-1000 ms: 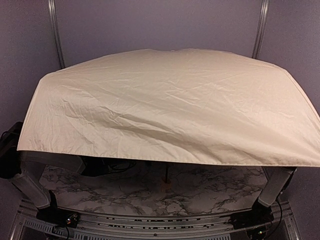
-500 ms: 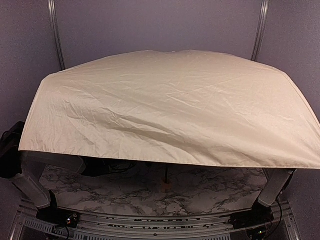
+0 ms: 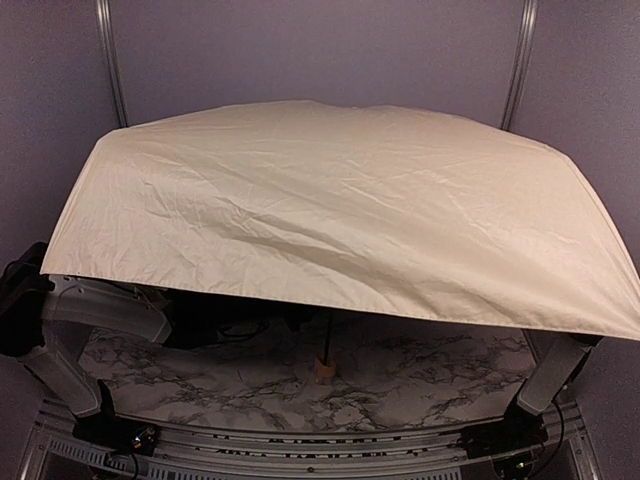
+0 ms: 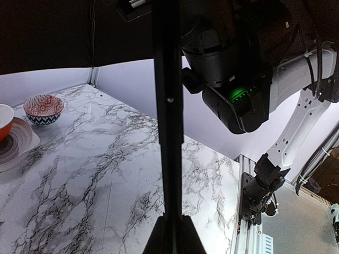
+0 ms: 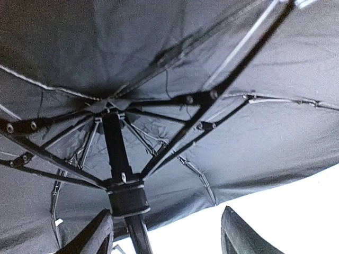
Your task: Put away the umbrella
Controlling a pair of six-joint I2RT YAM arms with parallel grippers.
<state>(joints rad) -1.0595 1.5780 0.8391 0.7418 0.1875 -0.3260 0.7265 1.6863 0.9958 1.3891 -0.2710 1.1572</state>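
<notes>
Umbrella (image 3: pixel 340 220) stands open over the marble surface (image 3: pixel 420 380), its handle (image 3: pixel 323 368) down by it. My left jaws pinch its shaft (image 4: pixel 168 132); my right jaws gape around the shaft under the ribs (image 5: pixel 175 137).

Readable text: none in any view.
Umbrella (image 3: pixel 340 210): plain cream fabric with no lettering or brand that can be made out.
Bowl (image 4: pixel 44 108): red and dark pattern only, no words or numbers legible.
</notes>
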